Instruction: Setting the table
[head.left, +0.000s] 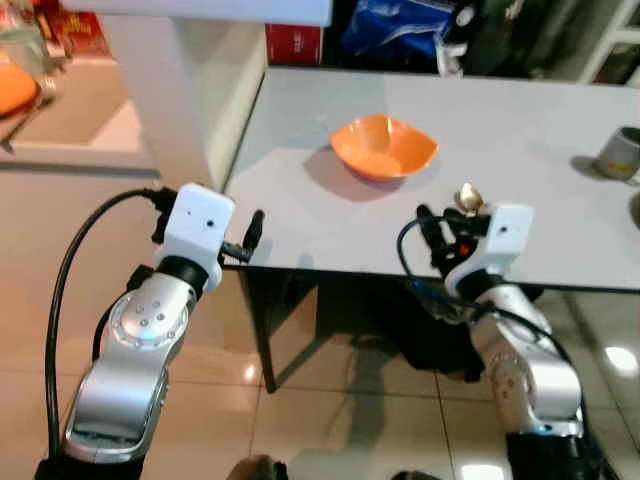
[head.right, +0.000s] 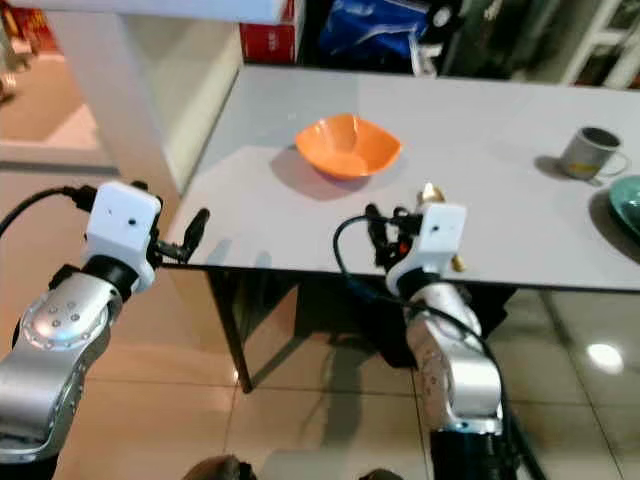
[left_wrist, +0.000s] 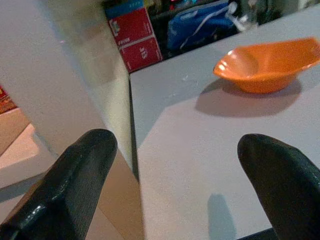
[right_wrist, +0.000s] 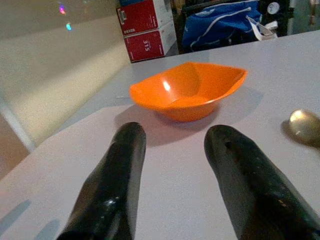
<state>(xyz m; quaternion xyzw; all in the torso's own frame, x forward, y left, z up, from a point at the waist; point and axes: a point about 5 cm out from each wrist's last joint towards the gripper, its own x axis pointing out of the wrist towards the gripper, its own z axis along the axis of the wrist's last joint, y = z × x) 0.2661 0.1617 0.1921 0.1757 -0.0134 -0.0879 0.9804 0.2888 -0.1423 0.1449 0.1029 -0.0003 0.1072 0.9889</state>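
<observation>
Left gripper (head.left: 256, 232): nearest the head camera, at the table's left front corner, fingers spread wide and holding nothing.
Right gripper (right_wrist: 172, 165): low over the front edge of the table (head.left: 520, 130), fingers parted with nothing between them.
Orange bowl (head.left: 384, 147): upright and empty on the table, straight ahead of the right gripper and well apart from both.
Gold spoon (head.left: 468, 198): its bowl end lies on the table just beside the right gripper; the handle is hidden behind the wrist.
Metal mug (head.right: 589, 153): far right of the table, beside the rim of a teal plate (head.right: 626, 204).
Step in hand: seemingly between placements, bowl set down and cutlery being arranged.
Next move: likely calls for closing the right fingers on the spoon, or drawing the arm clear without knocking it.
</observation>
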